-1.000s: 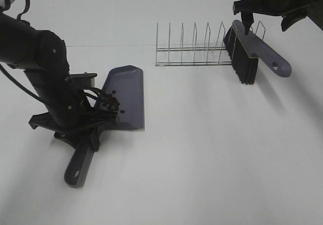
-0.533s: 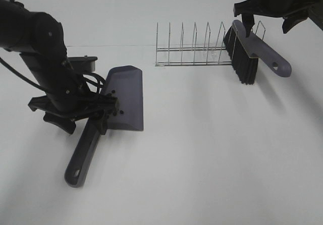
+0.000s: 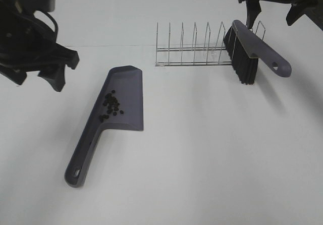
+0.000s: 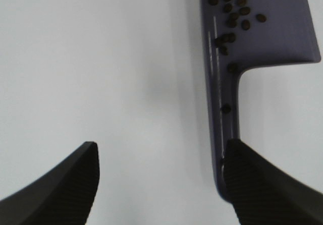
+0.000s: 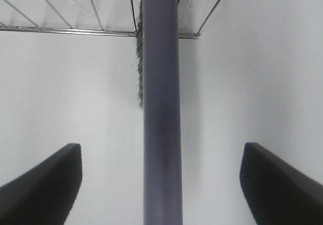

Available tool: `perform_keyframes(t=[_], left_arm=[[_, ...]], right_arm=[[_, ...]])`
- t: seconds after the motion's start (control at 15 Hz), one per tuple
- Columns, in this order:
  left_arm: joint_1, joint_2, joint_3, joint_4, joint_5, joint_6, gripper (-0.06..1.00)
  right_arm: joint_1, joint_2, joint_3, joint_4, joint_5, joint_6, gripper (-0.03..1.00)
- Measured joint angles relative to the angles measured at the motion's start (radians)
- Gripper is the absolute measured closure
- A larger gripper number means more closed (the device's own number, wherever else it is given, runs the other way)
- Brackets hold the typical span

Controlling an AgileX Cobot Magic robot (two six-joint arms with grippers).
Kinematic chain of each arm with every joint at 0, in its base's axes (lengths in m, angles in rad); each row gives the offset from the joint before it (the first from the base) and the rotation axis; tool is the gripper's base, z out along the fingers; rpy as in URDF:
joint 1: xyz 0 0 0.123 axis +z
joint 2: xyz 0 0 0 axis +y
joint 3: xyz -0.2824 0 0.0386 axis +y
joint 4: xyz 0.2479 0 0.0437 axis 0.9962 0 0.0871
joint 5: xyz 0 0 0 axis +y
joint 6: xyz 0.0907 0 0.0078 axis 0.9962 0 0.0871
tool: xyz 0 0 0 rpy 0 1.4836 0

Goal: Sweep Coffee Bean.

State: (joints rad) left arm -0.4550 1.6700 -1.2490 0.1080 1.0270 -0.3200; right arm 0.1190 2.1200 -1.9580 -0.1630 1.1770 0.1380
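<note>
Your left gripper (image 3: 36,71) has let go of the dustpan (image 3: 126,91) and lifted to the upper left, jaws spread; the coffee beans (image 3: 111,105) sit piled on the pan at centre left, so sweeping looks done

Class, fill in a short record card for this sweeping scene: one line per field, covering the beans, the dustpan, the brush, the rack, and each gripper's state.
coffee beans: dark cluster lying in the dustpan, near the handle end
dustpan: grey-purple, flat on the white table, handle pointing toward the near edge
brush: black bristles down, leaning at the right end of the wire rack
wire rack: metal, holds no other item
left gripper: open, raised off the dustpan, holding nothing
right gripper: open, above the brush handle, not gripping it
</note>
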Motion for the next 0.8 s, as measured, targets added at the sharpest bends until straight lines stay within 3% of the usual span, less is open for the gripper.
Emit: perform_keyframes(t=[0.2, 0.4, 0.8], left_arm=[[0.0, -0.137, 0.0, 0.018, 0.139, -0.008, 0.3], [0.0, -0.285, 0.01, 0.02, 0.18, -0.008, 0.3], [0.0, -0.726, 0.348, 0.02, 0.194, -0.008, 0.3]], right_arm=[[0.0, -0.094, 0.04, 0.04, 0.034, -0.046, 0.24], [0.0, -0.227, 0.188, 0.104, 0.037, -0.078, 0.24], [0.0, -0.566, 0.62, 0.123, -0.017, -0.078, 0.24]])
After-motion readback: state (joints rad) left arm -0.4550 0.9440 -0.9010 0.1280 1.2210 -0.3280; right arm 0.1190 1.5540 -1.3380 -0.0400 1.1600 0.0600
